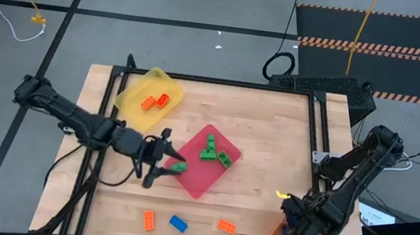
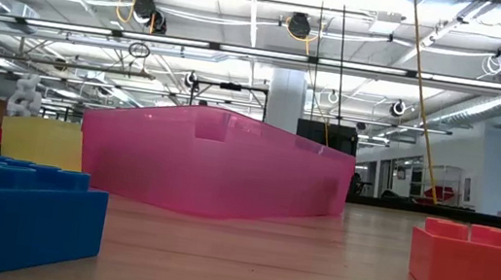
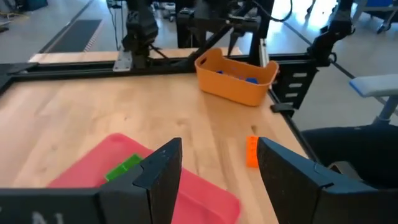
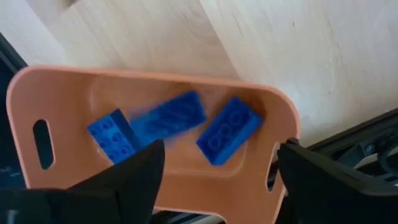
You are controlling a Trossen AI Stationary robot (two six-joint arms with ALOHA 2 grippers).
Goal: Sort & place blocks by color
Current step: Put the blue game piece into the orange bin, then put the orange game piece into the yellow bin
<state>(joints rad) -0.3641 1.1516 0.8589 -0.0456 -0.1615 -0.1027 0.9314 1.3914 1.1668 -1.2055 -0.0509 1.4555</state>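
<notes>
The left hand [image 1: 163,158] hovers with fingers spread and empty at the left edge of the pink-red plastic tray [image 1: 196,182], a small green studded plastic brick [image 1: 178,166] just beside it. The right hand [image 1: 299,221] hangs released over the orange plastic tray [image 4: 155,84] holding blue studded bricks [image 4: 227,129]. Three bricks lie near on the wooden surface [image 1: 272,133]. Light, rigid and slick, they probably grip best across flat sides

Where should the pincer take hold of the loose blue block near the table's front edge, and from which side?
Come straight down on the blue block and close across its two long sides. It lies flat and alone on the table, with clear wood between it and the orange blocks on either side, so its short width probably fits between the fingers.
</notes>
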